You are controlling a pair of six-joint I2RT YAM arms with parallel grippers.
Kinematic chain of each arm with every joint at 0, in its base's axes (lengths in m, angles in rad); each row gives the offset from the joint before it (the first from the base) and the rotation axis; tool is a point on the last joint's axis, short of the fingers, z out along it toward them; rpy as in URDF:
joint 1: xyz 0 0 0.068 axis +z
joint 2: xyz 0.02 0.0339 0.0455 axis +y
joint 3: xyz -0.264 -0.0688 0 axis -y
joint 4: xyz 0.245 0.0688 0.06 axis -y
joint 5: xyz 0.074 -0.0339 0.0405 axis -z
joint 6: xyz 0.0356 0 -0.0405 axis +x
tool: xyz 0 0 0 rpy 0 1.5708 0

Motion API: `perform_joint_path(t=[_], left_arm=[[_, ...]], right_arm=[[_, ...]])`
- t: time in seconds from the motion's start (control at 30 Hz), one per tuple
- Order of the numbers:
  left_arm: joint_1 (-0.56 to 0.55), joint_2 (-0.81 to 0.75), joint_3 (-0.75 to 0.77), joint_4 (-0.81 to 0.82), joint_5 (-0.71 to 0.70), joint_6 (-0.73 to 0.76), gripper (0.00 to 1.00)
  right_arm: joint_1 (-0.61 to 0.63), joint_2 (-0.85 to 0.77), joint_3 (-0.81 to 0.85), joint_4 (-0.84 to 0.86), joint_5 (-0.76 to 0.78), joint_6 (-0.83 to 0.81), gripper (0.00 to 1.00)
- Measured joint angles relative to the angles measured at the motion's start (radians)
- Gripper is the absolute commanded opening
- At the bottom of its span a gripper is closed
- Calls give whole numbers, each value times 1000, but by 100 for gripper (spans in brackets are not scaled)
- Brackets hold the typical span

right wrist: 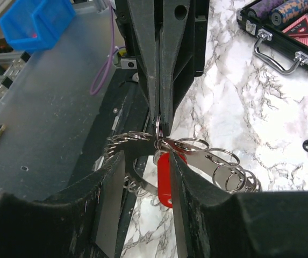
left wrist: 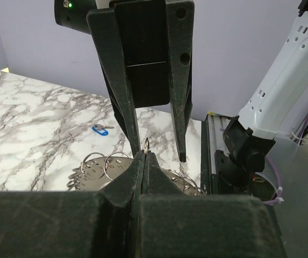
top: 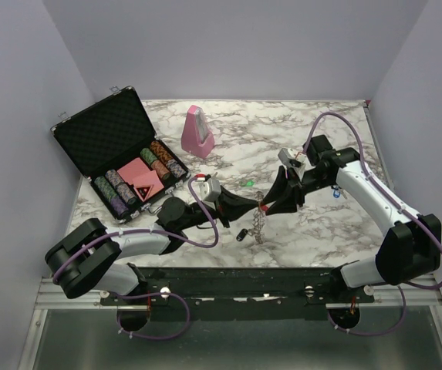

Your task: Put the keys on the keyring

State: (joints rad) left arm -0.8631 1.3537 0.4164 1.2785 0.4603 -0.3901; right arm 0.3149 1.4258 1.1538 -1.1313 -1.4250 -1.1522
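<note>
The keyring (top: 259, 225) is a silvery metal band carrying many small split rings, and it hangs in the air above the table's front middle. My left gripper (top: 253, 205) is shut on one of its small rings (left wrist: 146, 146). From that ring hangs a red-capped key (right wrist: 165, 180), between the fingers of my right gripper (right wrist: 145, 161). The right gripper is open, and the red cap lies against its right finger (right wrist: 197, 204). A black-capped key (top: 241, 233) lies below the ring. On the marble to the right lies a blue-capped key (top: 335, 194), seen again as the blue-capped key (left wrist: 101, 129).
An open black poker-chip case (top: 109, 142) stands at the back left. A pink metronome (top: 197, 132) stands behind the middle. A small green item (top: 249, 183) lies just behind the grippers. The table's front rail (top: 236, 281) runs in front of the hanging ring.
</note>
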Motion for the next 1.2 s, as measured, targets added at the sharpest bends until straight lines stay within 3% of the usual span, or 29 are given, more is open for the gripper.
perform_joint_path(t=[0.53,0.6,0.73,0.87,1.2], left_arm=[[0,0,14,2,34,-30,0],[0,0,14,2,37,-30,0],[0,0,14,4,43,-31,0],[4,0,14,5,54,-31,0],[19,-11,7,13,66,-26,0]], right_arm=[[11,0,-35,122,-10,120,43],[13,0,-35,126,-11,126,38],[15,0,-35,129,-17,130,16],[16,0,-35,132,-21,130,7],[18,0,-26,126,-19,132,6]])
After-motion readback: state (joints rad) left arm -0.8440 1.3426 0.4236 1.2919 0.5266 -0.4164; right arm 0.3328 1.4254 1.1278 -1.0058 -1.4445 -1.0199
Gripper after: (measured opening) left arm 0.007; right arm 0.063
